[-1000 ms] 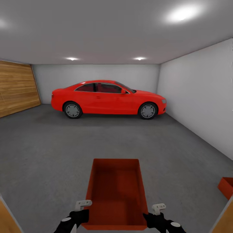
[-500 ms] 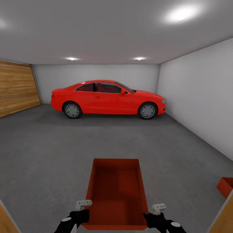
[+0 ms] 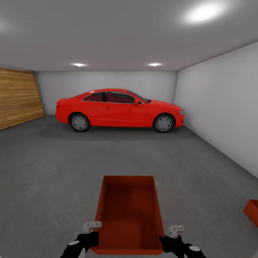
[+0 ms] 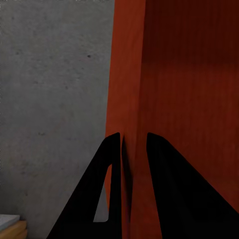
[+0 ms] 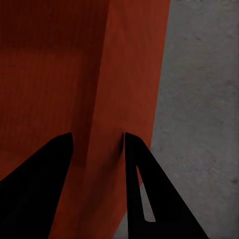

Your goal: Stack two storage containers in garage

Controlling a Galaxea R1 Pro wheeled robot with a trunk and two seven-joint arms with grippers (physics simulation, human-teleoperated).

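I hold an open orange-red storage container (image 3: 129,215) low in front of me, above the dark grey concrete floor (image 3: 53,172) of the garage. My left gripper (image 3: 89,238) is shut on its left wall (image 4: 129,74), one finger inside and one outside. On the opposite wall (image 5: 129,74), my right gripper (image 3: 170,240) is shut the same way. In the wrist views the left gripper (image 4: 133,137) and right gripper (image 5: 97,135) each straddle a rim. The second container (image 3: 252,211) sits on the floor at the far right edge, partly cut off.
A red car (image 3: 120,109) is parked across the back of the garage. An orange-brown wooden door (image 3: 18,96) fills the left wall, and a pale grey wall (image 3: 222,107) runs along the right. Open concrete lies between me and the car.
The camera has advanced a little: the wooden door frame at both bottom corners has left the picture and the second container has slid toward the right edge. Both grips on the held container are unchanged.
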